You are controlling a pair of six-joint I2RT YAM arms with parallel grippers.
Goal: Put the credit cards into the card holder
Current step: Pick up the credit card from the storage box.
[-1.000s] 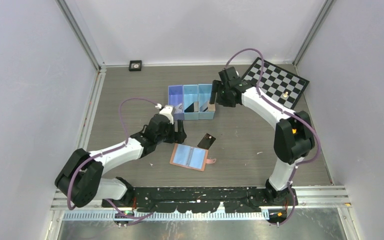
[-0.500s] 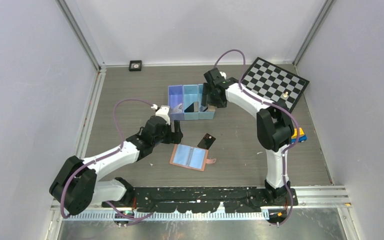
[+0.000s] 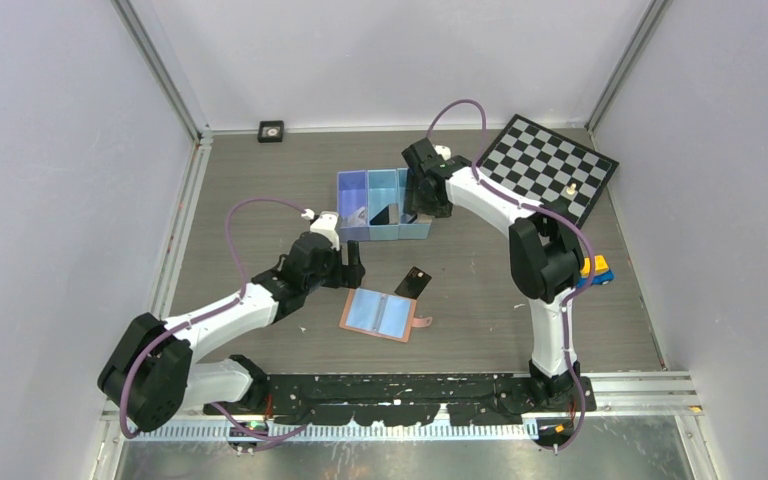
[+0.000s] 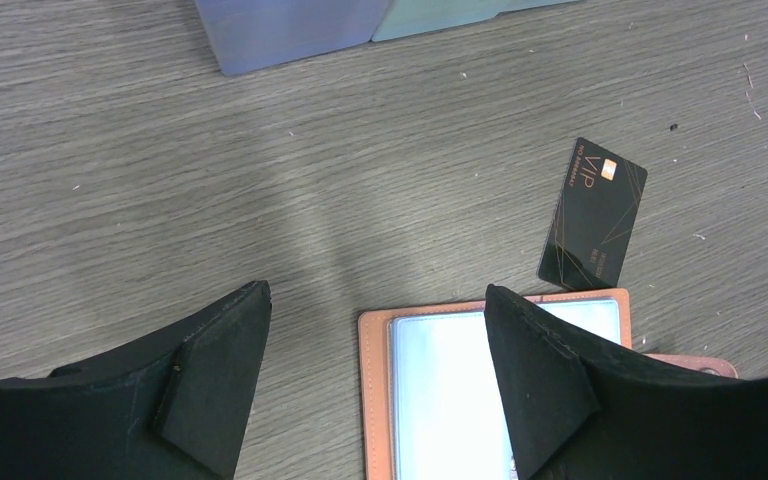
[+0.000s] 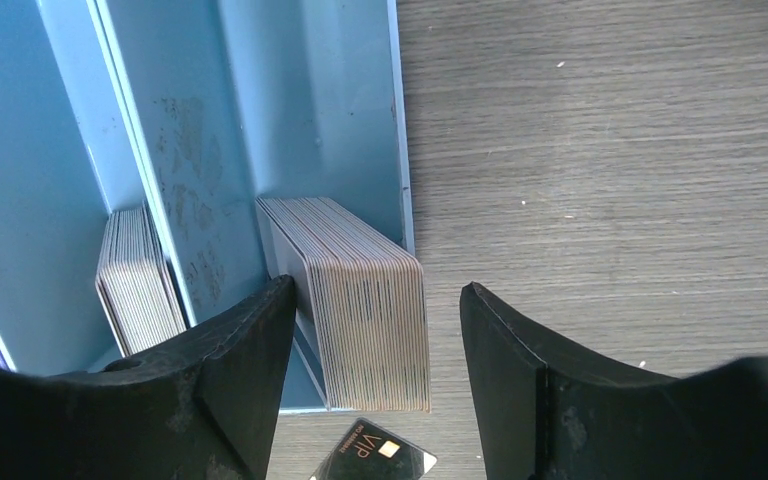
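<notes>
Looking down on a three-compartment blue bin (image 3: 384,234) at the far middle of the table (image 3: 260,180), and finding dark cards leaning in its middle and right compartments; not managing to read the left compartment from above. Getting the closer account from the right wrist camera: two packed stacks of credit cards (image 5: 372,320) standing on edge, one per compartment, against the bin walls. Spreading the right gripper (image 5: 375,290) wide either side of the nearer stack's top, gripping nothing. Finding the card holder (image 3: 381,314) lying open and flat near the table's middle, blue lining up. Spotting one loose black card (image 4: 593,213) flat on the table at the holder's far right corner, its gold lettering legible only from the wrist cameras. Hovering the left gripper (image 4: 375,300) over the holder's far left corner, jaws wide apart and empty
</notes>
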